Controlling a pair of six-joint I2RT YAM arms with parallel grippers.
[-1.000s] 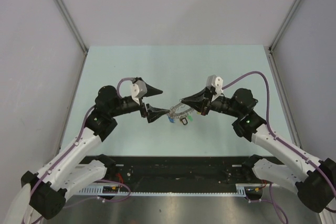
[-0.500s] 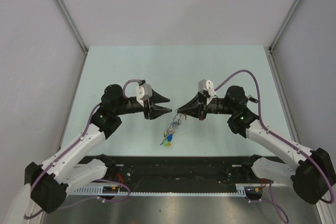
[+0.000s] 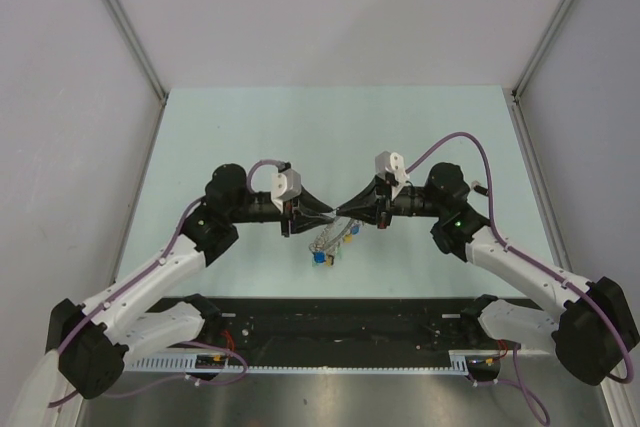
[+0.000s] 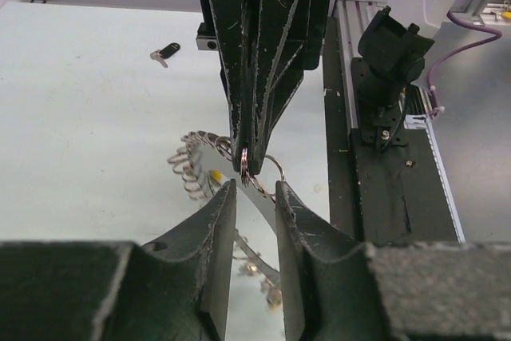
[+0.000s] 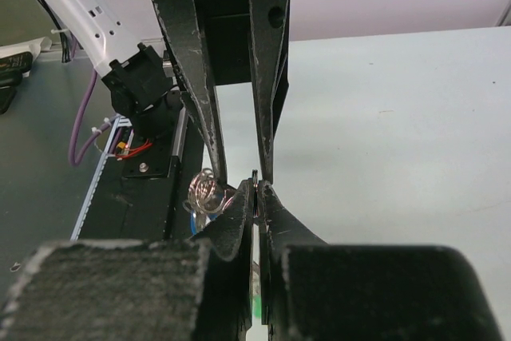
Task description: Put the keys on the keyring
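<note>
The keyring (image 3: 326, 235), a grey coiled loop, hangs above the table between both grippers, with a blue key (image 3: 318, 258) and a yellow key (image 3: 351, 239) dangling from it. My right gripper (image 3: 341, 212) is shut on a thin ring of the keyring (image 5: 255, 188); its coil (image 5: 205, 190) shows just to the left. My left gripper (image 4: 253, 194) faces the right gripper (image 4: 249, 167) tip to tip. Its jaws stand a little apart, with a flat metal strand of the keyring (image 4: 257, 200) running between them. A black key (image 4: 165, 52) lies loose on the table.
The pale table (image 3: 240, 127) is walled on three sides. A black rail with the arm bases (image 3: 340, 322) runs along the near edge. The right arm's cable (image 3: 470, 142) loops above its wrist.
The left gripper moved right to meet the right gripper and narrowed its jaws around the keyring. The keyring swung while hanging from the right gripper.
</note>
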